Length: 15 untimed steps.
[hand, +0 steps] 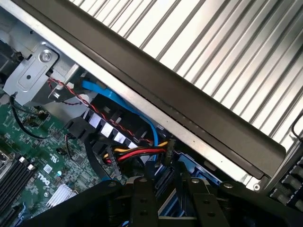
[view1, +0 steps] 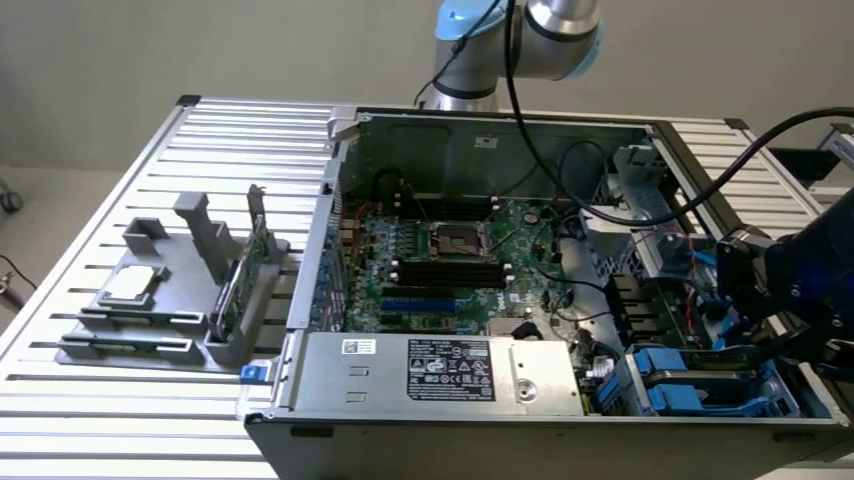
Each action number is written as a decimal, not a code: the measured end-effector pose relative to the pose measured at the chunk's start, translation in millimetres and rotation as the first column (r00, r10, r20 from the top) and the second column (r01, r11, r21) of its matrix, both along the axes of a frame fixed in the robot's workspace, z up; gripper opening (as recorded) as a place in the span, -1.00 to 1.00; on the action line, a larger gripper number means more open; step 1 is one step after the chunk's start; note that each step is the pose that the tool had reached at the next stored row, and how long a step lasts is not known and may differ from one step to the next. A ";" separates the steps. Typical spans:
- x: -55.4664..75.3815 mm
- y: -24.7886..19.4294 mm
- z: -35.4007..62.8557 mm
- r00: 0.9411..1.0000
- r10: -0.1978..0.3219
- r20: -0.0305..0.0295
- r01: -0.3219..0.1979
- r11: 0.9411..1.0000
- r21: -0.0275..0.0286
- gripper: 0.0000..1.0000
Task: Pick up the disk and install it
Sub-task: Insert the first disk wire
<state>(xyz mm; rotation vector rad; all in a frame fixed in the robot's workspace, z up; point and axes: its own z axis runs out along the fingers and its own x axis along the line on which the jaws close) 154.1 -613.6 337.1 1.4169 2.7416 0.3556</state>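
Note:
My gripper (view1: 754,300) hangs over the drive-bay corner of the open computer case (view1: 400,130), at the exterior view's right. In the wrist view its two black fingers (hand: 142,198) stand partly closed, with a blue ribbed plastic piece between them. That piece looks like a side rail of the disk (hand: 164,191). A blue strip of the disk (view1: 722,318) also shows just under the gripper in the exterior view. The disk's metal body and label are hidden behind the gripper.
Blue drive carriers (view1: 694,388) sit in the bay below the gripper. Red and yellow power wires (hand: 137,153) and a blue cable (hand: 113,97) lie close by, under the case's dark rim (hand: 189,104). The power supply (view1: 441,370), motherboard (view1: 447,250) and a grey parts fixture (view1: 174,290) are toward the exterior view's left.

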 end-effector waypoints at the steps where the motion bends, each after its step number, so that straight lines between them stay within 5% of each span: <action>1: 0.5 0.0 -0.1 1.000 -0.002 0.000 0.002 1.000 0.002 -0.37; 4: 1.6 -0.1 -0.3 1.000 -0.007 0.000 0.007 1.000 0.011 -0.37; 11: 3.7 -0.2 -0.9 1.000 -0.014 -0.002 0.014 0.999 0.048 -0.37; 15: 5.3 -1.1 -1.2 1.000 -0.016 -0.009 0.016 0.998 0.056 -0.37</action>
